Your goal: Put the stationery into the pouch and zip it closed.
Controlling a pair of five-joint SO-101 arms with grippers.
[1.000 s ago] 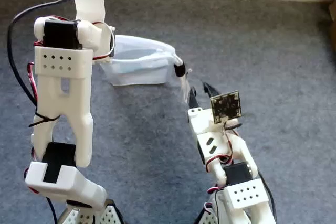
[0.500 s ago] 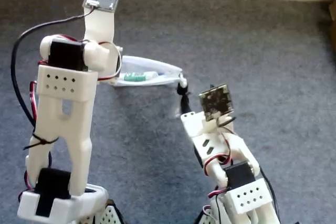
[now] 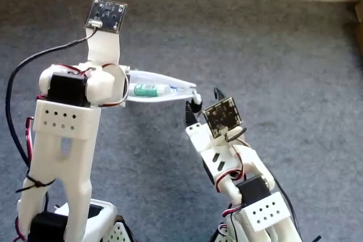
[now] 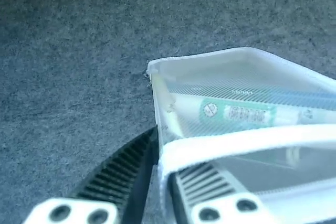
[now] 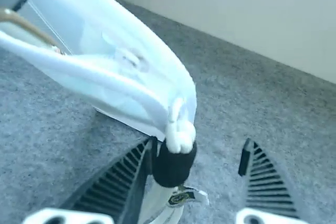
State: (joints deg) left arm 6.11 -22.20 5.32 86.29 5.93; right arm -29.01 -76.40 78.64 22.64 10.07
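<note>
A clear pouch (image 3: 180, 93) with a white zip hangs between the two arms above the grey carpet. Inside it lies a green-labelled tube (image 3: 147, 89), also seen through the pouch wall (image 4: 239, 114). My left gripper (image 4: 163, 150) is shut on the pouch (image 4: 236, 77) at its end seam, one finger on each side of the plastic. At the other end my right gripper (image 3: 202, 99) is open. The black zip pull (image 5: 173, 163) rests against one of its fingers (image 5: 123, 182), while the other finger (image 5: 262, 182) stands apart. The pouch mouth (image 5: 115, 56) looks narrow but still open.
Grey carpet (image 3: 283, 55) covers the floor all around, with a pale wall strip at the far edge. The left arm's white body (image 3: 62, 140) stands tall on the near left and the right arm's base (image 3: 261, 208) on the near right.
The pouch went from gaping wide to narrow. The left arm tilted over and its wrist dropped. The right gripper shifted left and toward the near side along the pouch end.
</note>
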